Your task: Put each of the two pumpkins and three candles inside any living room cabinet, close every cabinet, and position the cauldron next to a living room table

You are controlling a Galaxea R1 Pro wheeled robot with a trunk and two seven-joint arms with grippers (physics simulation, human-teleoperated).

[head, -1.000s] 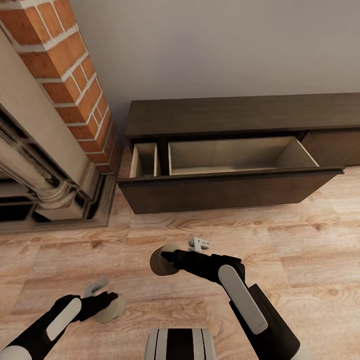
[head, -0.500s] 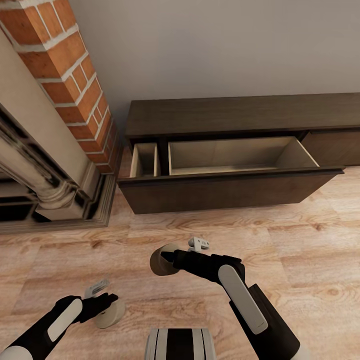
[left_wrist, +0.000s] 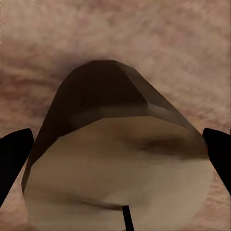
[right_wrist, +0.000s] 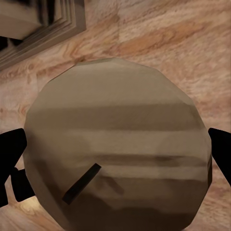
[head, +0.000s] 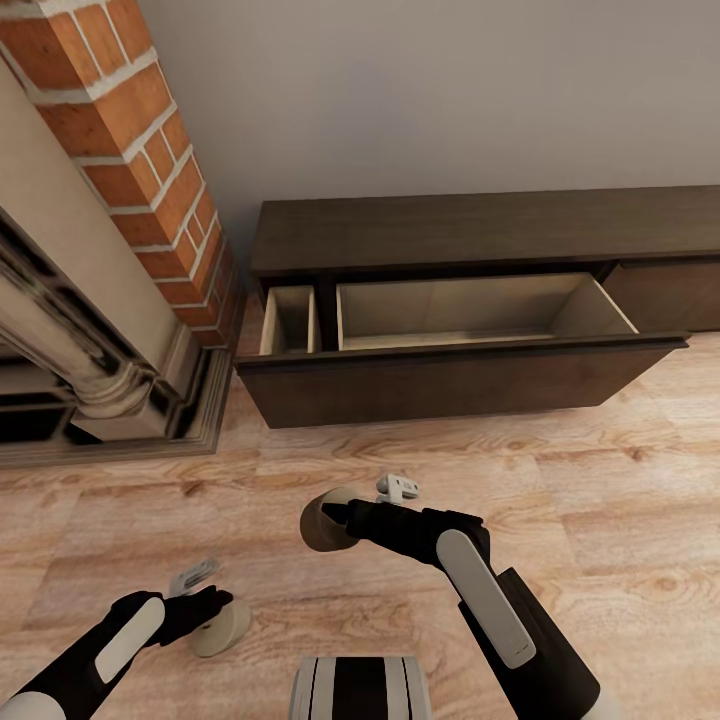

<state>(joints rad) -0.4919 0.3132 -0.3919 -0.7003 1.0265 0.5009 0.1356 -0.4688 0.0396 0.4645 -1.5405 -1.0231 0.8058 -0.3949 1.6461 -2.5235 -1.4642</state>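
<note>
My left gripper (head: 222, 612) has slid its candle (head: 222, 628) slightly toward 3 o'clock; fingers closed on it. My right gripper (head: 330, 520) grips another candle (head: 322, 525) over bare floor (head: 600, 500), the cabinet (head: 450, 380) drawer open at 12 o'clock.

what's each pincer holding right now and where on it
Each holds a beige candle by its round side: the right pincer grips one above the floor; the left pincer grips another low near the floor.

Bare floor (head: 560, 500) lies open between the arms and the cabinet (head: 450, 230). Its drawer (head: 470, 315) is pulled out, wide compartment open from above, with the tall front panel (head: 440, 385) standing in the way at floor level. The fireplace (head: 90, 330) crowds the left side.
</note>
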